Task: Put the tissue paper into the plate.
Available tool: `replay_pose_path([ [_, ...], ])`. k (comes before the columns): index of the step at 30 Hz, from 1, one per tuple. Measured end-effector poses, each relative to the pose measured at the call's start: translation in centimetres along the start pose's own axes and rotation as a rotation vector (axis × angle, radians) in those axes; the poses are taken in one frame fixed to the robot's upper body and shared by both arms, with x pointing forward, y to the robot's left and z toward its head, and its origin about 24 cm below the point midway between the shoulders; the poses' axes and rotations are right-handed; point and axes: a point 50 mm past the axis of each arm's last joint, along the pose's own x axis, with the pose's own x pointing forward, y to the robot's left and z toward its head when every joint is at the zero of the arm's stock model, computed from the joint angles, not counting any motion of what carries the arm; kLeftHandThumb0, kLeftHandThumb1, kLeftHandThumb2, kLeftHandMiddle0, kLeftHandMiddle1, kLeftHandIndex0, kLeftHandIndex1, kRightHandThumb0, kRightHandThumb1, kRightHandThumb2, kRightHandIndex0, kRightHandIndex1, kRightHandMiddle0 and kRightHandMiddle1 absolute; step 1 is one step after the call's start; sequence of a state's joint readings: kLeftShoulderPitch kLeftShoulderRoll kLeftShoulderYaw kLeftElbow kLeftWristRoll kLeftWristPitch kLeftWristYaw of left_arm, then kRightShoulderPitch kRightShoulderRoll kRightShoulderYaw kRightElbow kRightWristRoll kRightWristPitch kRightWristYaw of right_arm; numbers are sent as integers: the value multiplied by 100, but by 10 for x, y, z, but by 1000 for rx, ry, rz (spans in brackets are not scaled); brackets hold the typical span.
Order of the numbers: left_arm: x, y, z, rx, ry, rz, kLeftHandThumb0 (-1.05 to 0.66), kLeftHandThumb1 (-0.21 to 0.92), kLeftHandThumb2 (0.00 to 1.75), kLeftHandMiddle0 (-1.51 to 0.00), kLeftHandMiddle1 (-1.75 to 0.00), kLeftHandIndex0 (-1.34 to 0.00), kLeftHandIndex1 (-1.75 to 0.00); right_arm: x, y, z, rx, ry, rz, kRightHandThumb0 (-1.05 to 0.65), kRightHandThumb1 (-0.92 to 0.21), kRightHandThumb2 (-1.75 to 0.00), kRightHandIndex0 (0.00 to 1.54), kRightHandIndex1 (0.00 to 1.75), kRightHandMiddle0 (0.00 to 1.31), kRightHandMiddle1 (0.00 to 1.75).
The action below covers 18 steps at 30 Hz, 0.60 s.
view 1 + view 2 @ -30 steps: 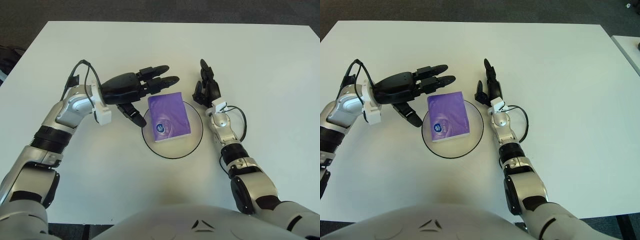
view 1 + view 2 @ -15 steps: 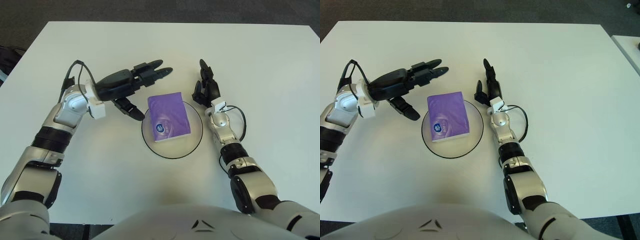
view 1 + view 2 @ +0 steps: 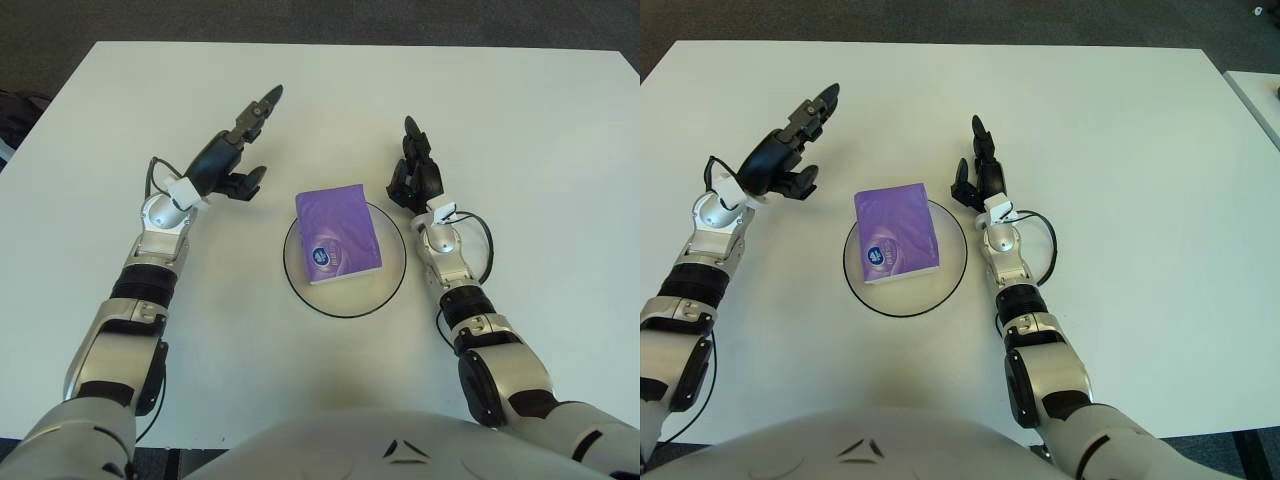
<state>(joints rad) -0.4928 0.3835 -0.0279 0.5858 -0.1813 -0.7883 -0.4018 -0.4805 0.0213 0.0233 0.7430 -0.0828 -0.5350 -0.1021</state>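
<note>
Tissue paper (image 3: 337, 233): purple soft pack, lying flat in the plate (image 3: 392, 282), far edge overhanging the rim. Judged light, squashy, slick film wrap; best pinched across its short sides. Left hand (image 3: 226, 157) empty, fingers released and extended, pack well off to the side of its fingertips. Right hand (image 3: 414, 172) idle, fingers close together, just beside plate rim. Versus 1.0 s ago: left hand has pulled away from the pack's edge; pack unmoved

White table (image 3: 300, 90); dark grey floor (image 3: 300, 18) beyond.
</note>
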Motion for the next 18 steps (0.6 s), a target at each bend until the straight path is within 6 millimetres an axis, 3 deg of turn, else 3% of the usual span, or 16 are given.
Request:
replay_pose_path([
  [14, -41, -30, -27, -179, 175, 322, -101, 92, 112, -14, -2, 0, -51, 0, -1, 0, 4, 0, 3, -89, -92, -106, 0, 0, 0, 0],
  [18, -41, -35, -28, -185, 210, 388, -96, 92, 112, -17, -3, 0, -57, 0, -2, 0, 9, 1, 4, -89, -92, -106, 0, 0, 0, 0],
])
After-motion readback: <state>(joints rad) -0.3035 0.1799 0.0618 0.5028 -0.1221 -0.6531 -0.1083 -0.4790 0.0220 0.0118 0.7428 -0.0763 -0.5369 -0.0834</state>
